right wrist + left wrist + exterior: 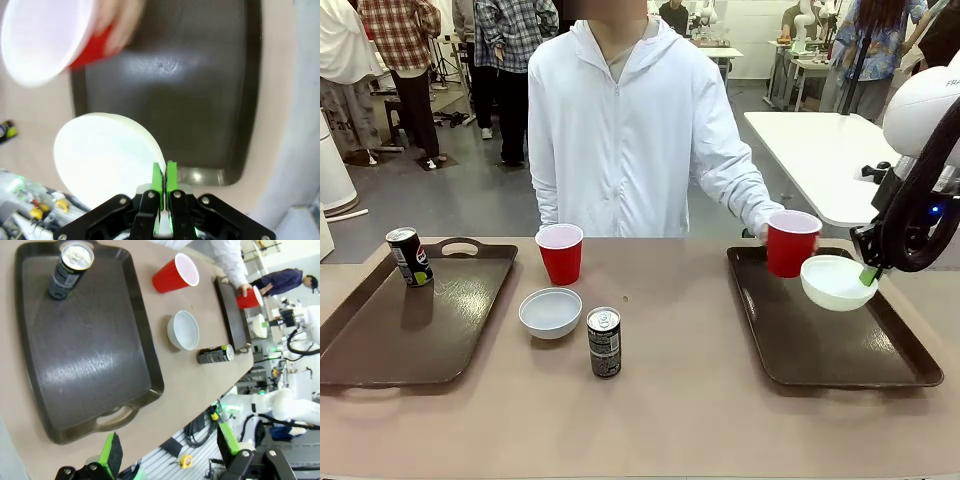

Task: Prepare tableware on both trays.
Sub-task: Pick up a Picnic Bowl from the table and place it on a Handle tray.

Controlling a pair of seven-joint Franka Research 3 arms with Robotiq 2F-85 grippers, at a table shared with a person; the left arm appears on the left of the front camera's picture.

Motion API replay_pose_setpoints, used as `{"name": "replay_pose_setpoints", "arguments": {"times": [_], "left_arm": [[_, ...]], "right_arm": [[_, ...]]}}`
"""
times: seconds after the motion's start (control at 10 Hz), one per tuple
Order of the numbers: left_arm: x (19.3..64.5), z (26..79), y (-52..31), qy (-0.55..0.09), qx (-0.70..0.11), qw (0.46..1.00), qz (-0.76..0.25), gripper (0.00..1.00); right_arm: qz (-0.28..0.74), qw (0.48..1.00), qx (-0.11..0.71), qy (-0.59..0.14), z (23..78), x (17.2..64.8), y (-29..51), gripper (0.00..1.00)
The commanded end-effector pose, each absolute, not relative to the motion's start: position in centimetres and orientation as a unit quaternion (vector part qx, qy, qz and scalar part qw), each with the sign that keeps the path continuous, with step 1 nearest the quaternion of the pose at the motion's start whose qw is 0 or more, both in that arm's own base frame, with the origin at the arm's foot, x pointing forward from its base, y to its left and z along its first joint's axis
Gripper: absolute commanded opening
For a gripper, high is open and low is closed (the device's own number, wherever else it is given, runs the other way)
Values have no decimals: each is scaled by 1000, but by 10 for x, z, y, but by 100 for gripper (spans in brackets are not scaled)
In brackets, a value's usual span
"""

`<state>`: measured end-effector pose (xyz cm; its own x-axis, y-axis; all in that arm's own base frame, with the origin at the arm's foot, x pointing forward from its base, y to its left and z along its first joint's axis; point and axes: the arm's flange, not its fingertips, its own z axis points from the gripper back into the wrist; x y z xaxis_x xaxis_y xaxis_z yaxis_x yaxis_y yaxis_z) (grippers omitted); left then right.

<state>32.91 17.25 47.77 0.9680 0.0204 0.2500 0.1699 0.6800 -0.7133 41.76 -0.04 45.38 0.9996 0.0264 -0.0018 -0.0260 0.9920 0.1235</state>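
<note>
Two trays (380,340) (820,350) lie lengthwise toward the person: one before the wide-spread left hand (167,440), one under the right hand (869,274), which pinches a mouth-up bowl (832,282) by its rim. To its left stand the second bowl (550,312), one upright cup (560,253) (790,243) and two upright cans (409,257) (604,342).

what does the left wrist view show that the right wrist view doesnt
The left wrist view adds the left tray with a can standing on it, a red cup, a bowl and a second can on the bare table, plus the open left claw. The right wrist view adds a close look at the right claw pinching the held bowl by its rim. Shared: the right tray, the held bowl and the person's red cup.
</note>
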Motion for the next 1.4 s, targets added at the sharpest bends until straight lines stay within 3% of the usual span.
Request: {"name": "replay_pose_setpoints", "arguments": {"times": [0.0,0.3,0.7,1.0,1.3], "left_arm": [[328,478,174,-122,-401,907,-42,100],[328,478,174,-122,-401,907,-42,100],[328,478,174,-122,-401,907,-42,100],[328,478,174,-122,-401,907,-42,100],[328,478,174,-122,-401,907,-42,100]], "right_arm": [[20,998,12,-53,513,283,48,4],[-19,1000,15,5,501,296,45,4],[-25,999,31,-2,501,312,43,4],[-75,990,111,-37,472,399,16,4],[-77,991,106,-34,426,438,20,4]]}}
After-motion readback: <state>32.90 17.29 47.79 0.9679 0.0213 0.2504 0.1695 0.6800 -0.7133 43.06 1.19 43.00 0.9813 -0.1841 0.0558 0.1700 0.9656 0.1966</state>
